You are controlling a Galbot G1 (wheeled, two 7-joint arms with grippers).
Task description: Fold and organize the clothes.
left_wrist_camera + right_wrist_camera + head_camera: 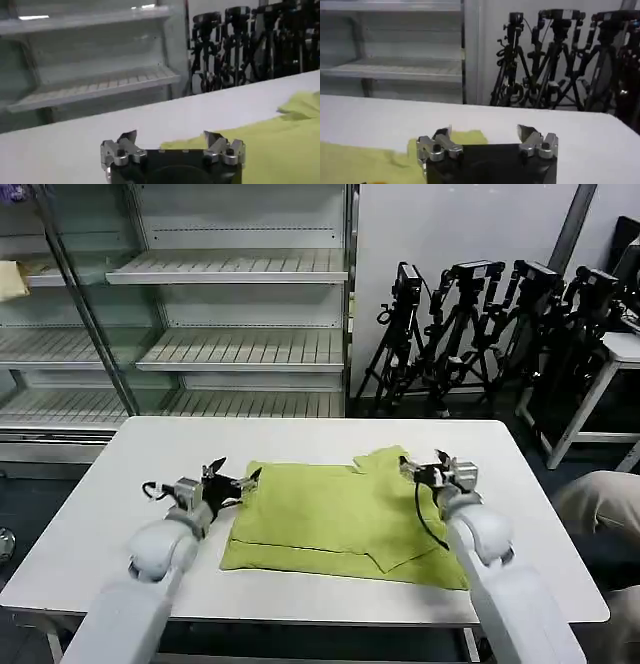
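Here, we list what we see, placing each thing relative to the shirt.

Shirt: we see the lime shirt (340,519) lying on the white table (300,439), roughly central, partly folded into a rough rectangle with layers overlapping at the edge nearest the robot.

Fabric: we judge it soft and thin; it lies nearly flat, with shallow creases and a small raised hump at the far edge by the right gripper. In the left wrist view the shirt (280,145) shows a rumpled far corner.

Left gripper: we find the left gripper (240,482) at the shirt's left edge, well above the cloth corner; its fingers are spread apart and grasp nothing. The left wrist view shows the same gripper (170,137) with a wide gap between the tips, the shirt's edge lying beyond it.

Right gripper: we find the right gripper (418,467) at the far right part of the shirt, beside the hump; its fingers stand apart and grasp nothing. In the right wrist view this gripper (484,132) is parted, with a bit of the shirt (365,160) beyond it.

Table: we see a smooth, matte white top with rounded corners.

Shelves: behind the table, beyond the shirt, we see metal slatted shelves (230,349); we see a beige item at the upper left.

Tripods: to the right of the shelves, black tripods (480,334) stand against the wall.
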